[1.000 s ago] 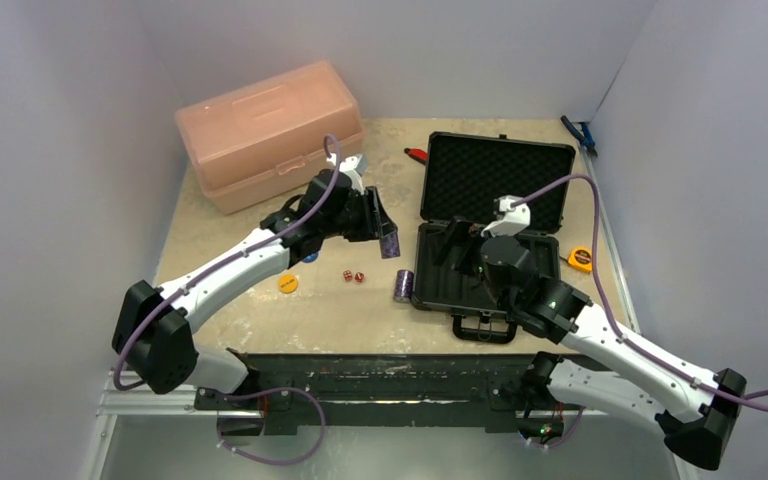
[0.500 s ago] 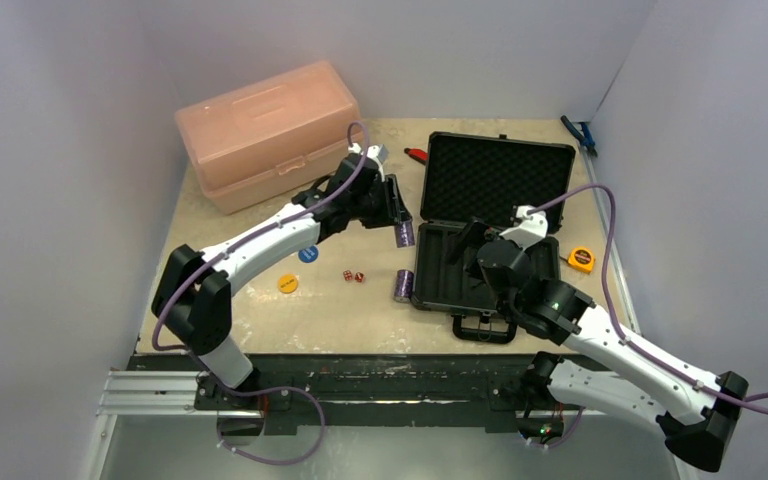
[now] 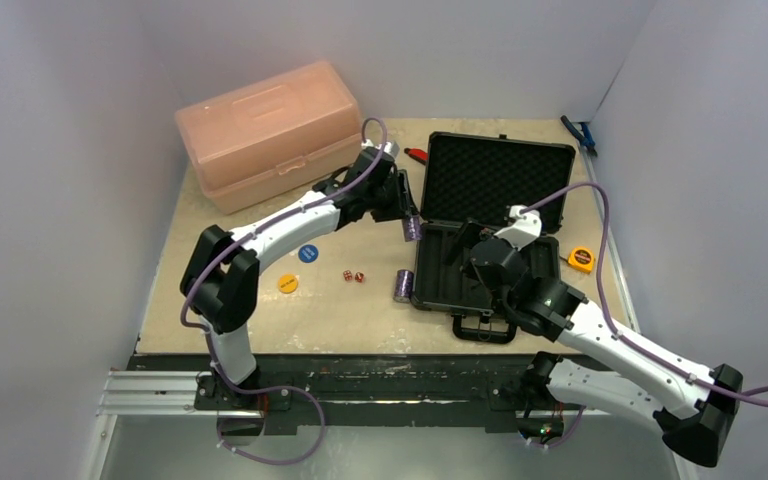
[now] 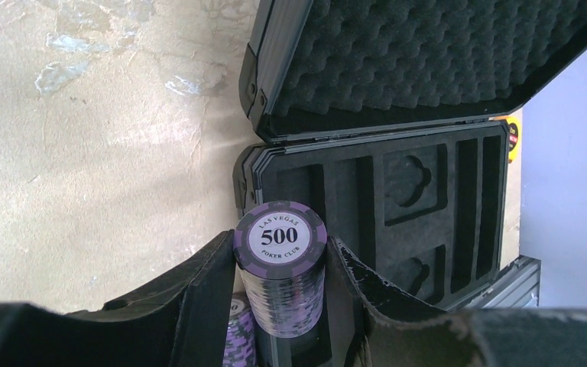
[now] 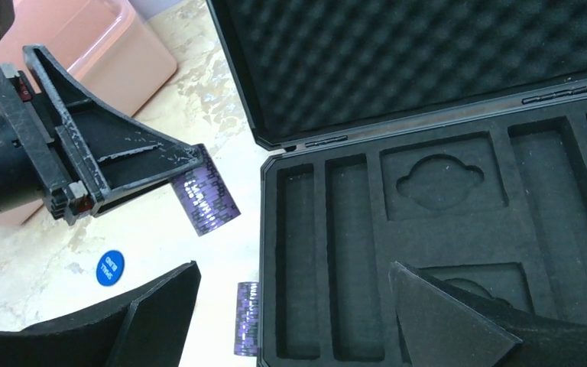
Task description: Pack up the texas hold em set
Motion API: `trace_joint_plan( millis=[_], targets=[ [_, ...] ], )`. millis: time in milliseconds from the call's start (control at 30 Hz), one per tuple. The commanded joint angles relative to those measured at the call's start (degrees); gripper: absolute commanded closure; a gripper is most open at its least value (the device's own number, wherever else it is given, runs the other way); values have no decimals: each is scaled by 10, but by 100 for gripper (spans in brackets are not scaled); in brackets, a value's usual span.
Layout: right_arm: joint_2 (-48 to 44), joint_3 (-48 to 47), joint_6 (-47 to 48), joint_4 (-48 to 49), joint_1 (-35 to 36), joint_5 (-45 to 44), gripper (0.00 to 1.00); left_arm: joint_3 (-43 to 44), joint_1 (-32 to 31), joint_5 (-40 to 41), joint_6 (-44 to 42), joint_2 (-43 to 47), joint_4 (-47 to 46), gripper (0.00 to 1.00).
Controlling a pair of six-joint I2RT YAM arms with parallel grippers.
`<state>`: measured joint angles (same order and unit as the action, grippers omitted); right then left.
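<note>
Gripping a purple chip stack (image 4: pixel 280 284) between narrowed fingers, the left gripper (image 3: pixel 407 218) hangs just left of the open black case (image 3: pixel 428 292), near its hinge corner. The stack is tilted and clear of the table (image 3: pixel 260 310). At far left the translucent pink box (image 3: pixel 270 130) fills the back corner against the wall, with bare tabletop in front of it. On that open stretch lie an orange disc (image 3: pixel 289 283), a blue disc (image 3: pixel 307 254) and two small red dice (image 3: pixel 352 276), all well apart from the case. The held stack's top chip reads "500" with "Las Vegas Poker Club". A second purple stack (image 3: pixel 402 286) lies on its side just beside the case's left wall. The case's lid stands up, lined with egg-crate foam (image 5: pixel 428 53). Its base holds long slots and shaped cut-outs in black foam, and the handle (image 3: pixel 485 330) faces the near table edge. The right gripper (image 5: pixel 306 313) hovers over the base, spread wide and holding nothing. A yellow tape measure (image 3: pixel 580 258) sits between the case and the right wall.
</note>
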<state>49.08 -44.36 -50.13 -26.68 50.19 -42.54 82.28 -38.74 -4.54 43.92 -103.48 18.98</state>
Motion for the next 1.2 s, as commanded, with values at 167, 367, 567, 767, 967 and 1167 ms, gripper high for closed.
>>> trace_joint_plan(
  millis=[167,367,567,767,967,1167],
  targets=[
    [-3,-27,-69,-81,-1,-80,1,63,-21,-15,11,-34,-34,100],
    [-8,-37,-172,-188,-1,-166,1,101,-36,-9,-11,-66,-8,100],
    [-11,-29,-172,-185,-1,-166,1,137,-48,2,-35,-104,28,100],
    [1,-31,-172,-185,-1,-161,1,171,-56,14,-60,-129,73,100],
    [12,-30,-174,-184,-1,-156,1,188,-62,11,-68,-148,100,100],
    [25,-33,-173,-183,-1,-153,1,201,-69,10,-66,-169,124,100]
  ],
)
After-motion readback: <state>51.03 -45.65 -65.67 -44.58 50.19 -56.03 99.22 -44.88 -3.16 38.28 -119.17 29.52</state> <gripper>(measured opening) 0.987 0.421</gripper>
